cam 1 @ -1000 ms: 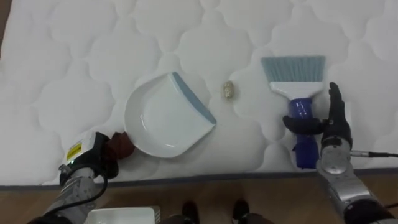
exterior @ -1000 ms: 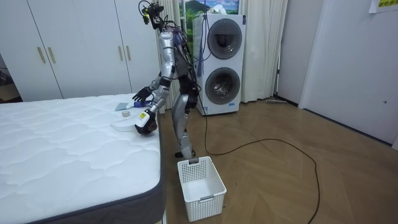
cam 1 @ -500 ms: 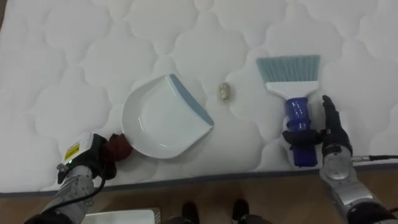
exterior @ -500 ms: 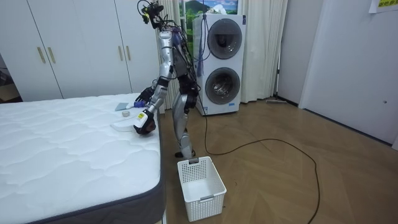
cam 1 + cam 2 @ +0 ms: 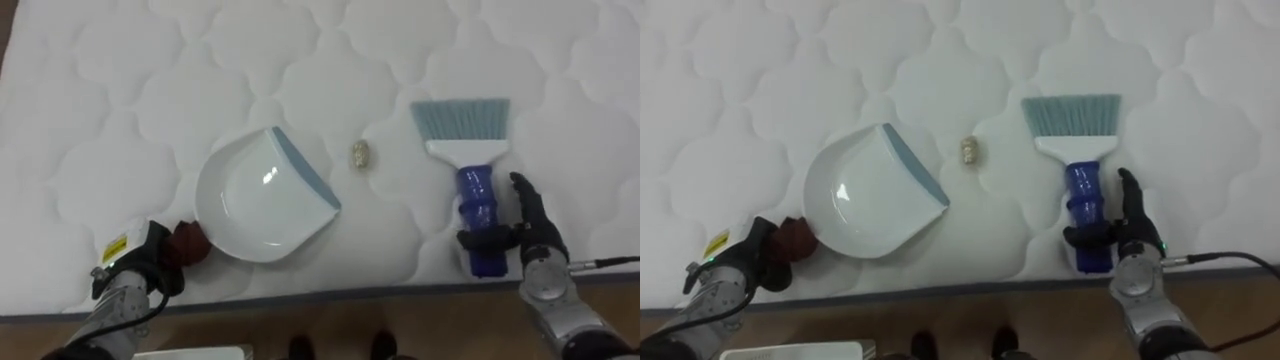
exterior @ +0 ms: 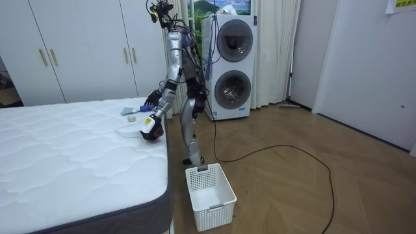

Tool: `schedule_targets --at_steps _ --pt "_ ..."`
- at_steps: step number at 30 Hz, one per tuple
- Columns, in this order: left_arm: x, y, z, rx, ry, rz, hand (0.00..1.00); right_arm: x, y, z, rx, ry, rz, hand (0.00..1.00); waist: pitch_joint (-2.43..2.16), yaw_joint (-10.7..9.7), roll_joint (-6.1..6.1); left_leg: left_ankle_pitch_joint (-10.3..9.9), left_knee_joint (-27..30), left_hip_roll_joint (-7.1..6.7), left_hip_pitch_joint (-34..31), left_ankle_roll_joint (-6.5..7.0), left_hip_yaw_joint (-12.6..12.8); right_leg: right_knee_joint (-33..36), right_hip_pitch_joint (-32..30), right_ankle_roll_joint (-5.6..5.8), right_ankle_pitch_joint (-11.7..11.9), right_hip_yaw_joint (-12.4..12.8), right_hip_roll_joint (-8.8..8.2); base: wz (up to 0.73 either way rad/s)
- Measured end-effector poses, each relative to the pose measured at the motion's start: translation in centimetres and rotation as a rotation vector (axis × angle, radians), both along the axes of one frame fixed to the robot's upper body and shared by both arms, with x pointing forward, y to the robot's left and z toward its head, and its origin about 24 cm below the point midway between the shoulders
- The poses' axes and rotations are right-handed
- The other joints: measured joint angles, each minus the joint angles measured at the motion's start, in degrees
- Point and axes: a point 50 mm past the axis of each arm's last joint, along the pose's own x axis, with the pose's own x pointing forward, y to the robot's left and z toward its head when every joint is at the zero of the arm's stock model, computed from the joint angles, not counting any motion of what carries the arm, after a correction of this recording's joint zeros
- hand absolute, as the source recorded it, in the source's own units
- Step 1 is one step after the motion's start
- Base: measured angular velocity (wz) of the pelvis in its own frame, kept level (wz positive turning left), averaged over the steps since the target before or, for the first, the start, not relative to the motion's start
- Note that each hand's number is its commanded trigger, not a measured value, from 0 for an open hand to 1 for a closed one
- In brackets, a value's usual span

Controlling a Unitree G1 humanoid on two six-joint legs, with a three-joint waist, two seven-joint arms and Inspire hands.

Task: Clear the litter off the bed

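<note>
- At 7 o'clock in the eye views, nearest the robot, the left hand (image 5: 135, 268) sits at the mattress edge. Its fingers are curled tight round the dark red handle (image 5: 187, 243) of the dustpan (image 5: 255, 200).
- At 5 o'clock, the right hand (image 5: 532, 240) rests beside the brush (image 5: 476, 195). Its fingers are straight and point to 12 o'clock along the right side of the blue handle (image 5: 478, 215). The thumb lies across the handle's lower end, and nothing is clasped.
- The white dustpan lies flat on the mattress (image 5: 120, 90), with its blue-grey lip facing 2 o'clock.
- The brush lies flat, with its pale blue bristles at its 12 o'clock end.
- A small beige scrap (image 5: 362, 153) lies between the dustpan's lip and the bristles, apart from both.
- In the room view, the robot stands at the bed's long side and leans over it. A white basket (image 6: 209, 188) is on the floor near its feet. Stacked washing machines (image 6: 231, 65) stand behind it.
</note>
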Motion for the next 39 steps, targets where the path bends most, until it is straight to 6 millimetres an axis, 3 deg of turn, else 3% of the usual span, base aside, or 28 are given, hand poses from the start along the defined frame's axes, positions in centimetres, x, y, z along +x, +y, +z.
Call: schedule_targets --at_steps 13,20,30,33,39 --pt "0.3 0.0 0.3 0.011 -0.021 0.0 1.0 -1.1 -1.2 -0.7 -0.021 0.068 -0.046 1.0 -0.16 -1.1 0.27 0.03 0.4 0.11 -0.82 -0.02 -1.3 -1.33 0.74 -0.02 0.29 -1.5 0.09 0.05" --pt "0.2 0.1 0.3 0.02 -0.014 0.006 1.0 -1.8 -1.4 -1.2 0.102 0.064 -0.134 1.0 -0.16 -1.08 0.38 0.03 0.5 0.1 -0.66 -0.01 -0.81 -0.23 0.17 -0.02 0.29 -0.94 -0.05 -0.02" --pt "0.9 0.2 1.0 0.05 -0.025 -0.006 1.0 -0.5 -1.5 -0.7 0.3 0.059 -0.235 1.0 -0.16 -1.09 0.35 0.03 2.73 0.17 -3.27 0.16 -0.84 2.58 -2.53 -0.3 0.29 -0.95 -0.57 0.0" --pt "1.2 0.1 1.2 0.053 -0.034 -0.004 1.0 0.3 -1.5 -0.1 0.307 0.054 -0.234 1.0 -0.26 -0.53 0.09 0.09 3.19 0.18 -4.09 0.38 0.08 3.69 -4.11 -0.34 0.32 -0.15 -0.77 -0.11" --pt "1.2 0.2 1.3 0.057 -0.031 -0.007 1.0 0.2 -1.9 -0.1 0.291 0.065 -0.24 1.0 -0.22 0.11 -0.45 0.22 3.1 0.27 -3.94 0.56 0.66 3.39 -4.2 -0.42 0.38 0.19 -0.75 -0.02"
